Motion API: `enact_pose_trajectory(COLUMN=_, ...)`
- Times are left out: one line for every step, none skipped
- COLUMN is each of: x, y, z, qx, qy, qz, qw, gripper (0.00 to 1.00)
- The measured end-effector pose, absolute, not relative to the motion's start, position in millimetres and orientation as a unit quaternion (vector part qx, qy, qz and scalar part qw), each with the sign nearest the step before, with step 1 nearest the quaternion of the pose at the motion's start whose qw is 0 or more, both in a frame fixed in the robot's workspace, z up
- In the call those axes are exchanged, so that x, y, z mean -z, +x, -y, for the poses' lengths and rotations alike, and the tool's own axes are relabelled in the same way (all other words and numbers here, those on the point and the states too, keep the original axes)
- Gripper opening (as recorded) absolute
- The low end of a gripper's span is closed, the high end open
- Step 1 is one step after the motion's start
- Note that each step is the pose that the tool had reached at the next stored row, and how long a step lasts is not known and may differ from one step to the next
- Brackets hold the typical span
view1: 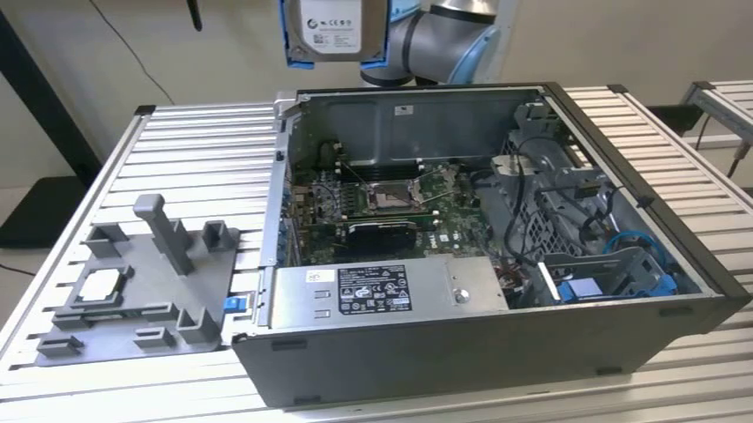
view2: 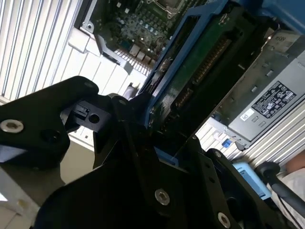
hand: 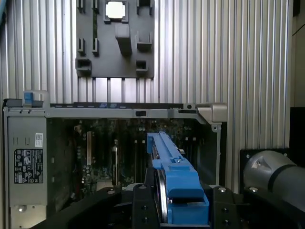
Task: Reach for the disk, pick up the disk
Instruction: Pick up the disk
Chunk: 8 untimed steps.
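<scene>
Your gripper (hand: 177, 202) is squeezed shut on the disk (hand: 172, 167), holding it from both sides, so the reaching and the picking up both look done. The disk is up in the air, high over the back wall of the open computer case (view1: 495, 291), and it touches nothing else. It stands on end, its long side running from the gripper down toward the case.

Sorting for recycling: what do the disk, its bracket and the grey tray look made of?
Disk: likely metal, going by the silver-grey sheen of its casing. Bracket: probably plastic; uniform bright blue, moulded shape. Tray: seemingly matt grey plastic, with blocky raised holders.
</scene>
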State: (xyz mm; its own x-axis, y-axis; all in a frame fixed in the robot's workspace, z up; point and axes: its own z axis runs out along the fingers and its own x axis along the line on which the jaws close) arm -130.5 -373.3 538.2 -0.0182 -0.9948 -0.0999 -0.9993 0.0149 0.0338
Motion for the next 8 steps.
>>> enact_pose_trajectory(x=-538.2, y=-126.0, z=373.3, qx=-0.047, qy=-0.7, qz=-0.712, qw=0.024, gripper=0.0)
enact_pose_trajectory(x=-538.2, y=-121.5, z=373.3, qx=-0.047, qy=-0.7, qz=-0.712, qw=0.024, gripper=0.0)
enact_pose_trajectory(x=-538.2, y=-117.0, z=373.3, qx=-0.047, qy=-0.7, qz=-0.712, qw=0.024, gripper=0.0)
enact_pose_trajectory(x=-538.2, y=-112.4, z=373.3, qx=-0.047, qy=-0.7, qz=-0.712, qw=0.024, gripper=0.0)
enact_pose_trajectory(x=-538.2, y=-107.8, z=373.3, qx=-0.047, qy=-0.7, qz=-0.712, qw=0.024, gripper=0.0)
enact_pose_trajectory(x=-538.2, y=-103.2, z=373.3, qx=-0.047, qy=-0.7, qz=-0.712, qw=0.024, gripper=0.0)
enact_pose_trajectory(x=-538.2, y=-98.7, z=373.3, qx=-0.047, qy=-0.7, qz=-0.712, qw=0.024, gripper=0.0)
enact_pose_trajectory(x=-538.2, y=-94.2, z=373.3, qx=-0.047, qy=-0.7, qz=-0.712, qw=0.024, gripper=0.0)
